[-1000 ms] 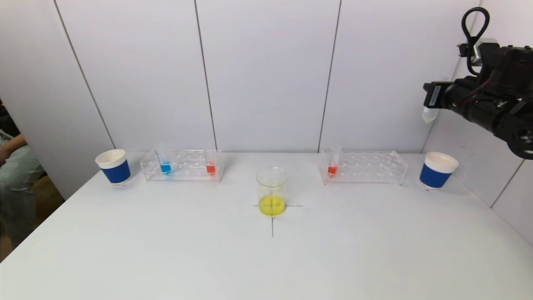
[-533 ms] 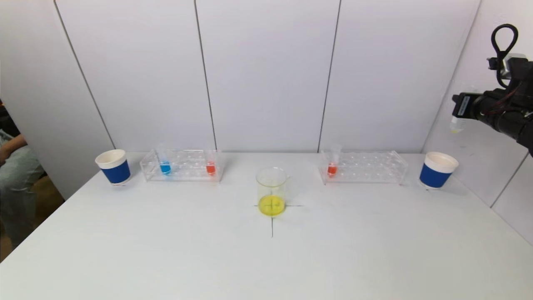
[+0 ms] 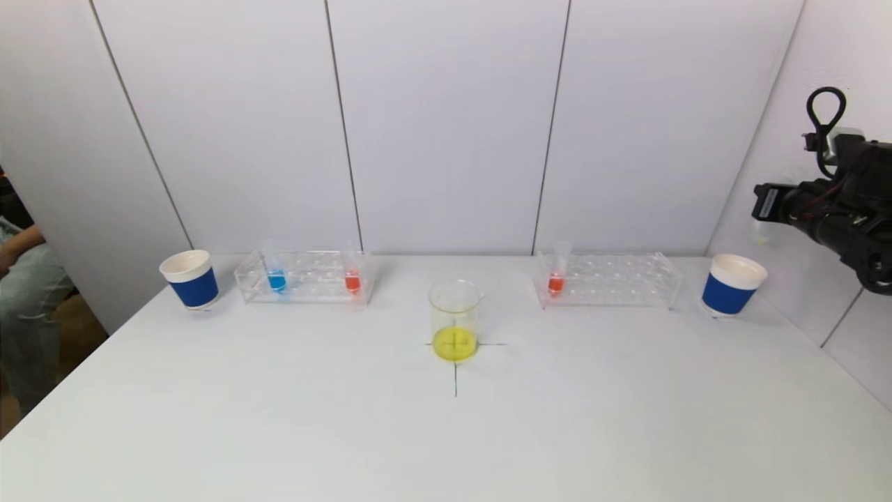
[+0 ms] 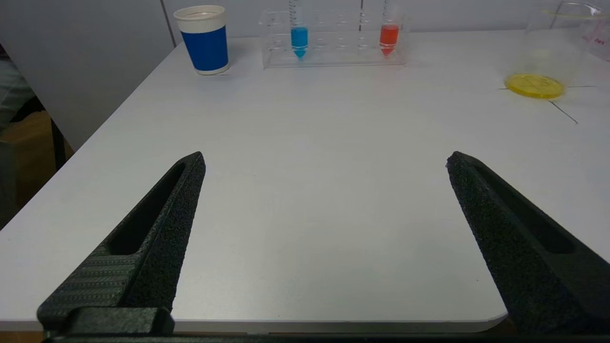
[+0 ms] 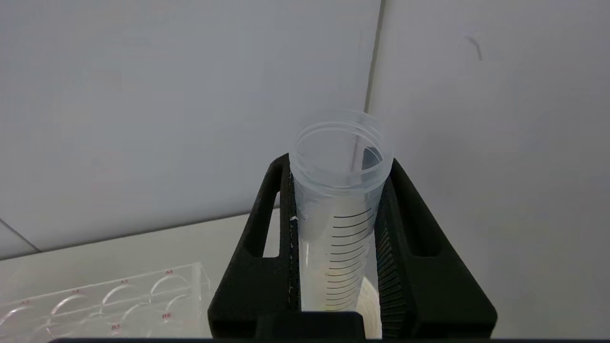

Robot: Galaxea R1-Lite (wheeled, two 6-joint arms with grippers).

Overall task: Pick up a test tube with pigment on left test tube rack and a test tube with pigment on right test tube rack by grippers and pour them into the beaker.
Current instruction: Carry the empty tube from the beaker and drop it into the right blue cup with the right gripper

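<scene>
My right gripper is shut on a clear, graduated test tube that looks emptied. It hangs upright in the air above the right blue cup; the tube's tip shows below the fingers. The beaker with yellow liquid stands mid-table. The left rack holds a blue tube and an orange tube. The right rack holds one orange tube. My left gripper is open and empty, well above the table's near left edge.
A second blue cup stands left of the left rack. White wall panels close off the back and the right side, close to my right arm. A person sits at the far left.
My right gripper, still holding the tube, has moved to the right and then down, and now hangs over the right blue cup. Nothing on the table has moved.
</scene>
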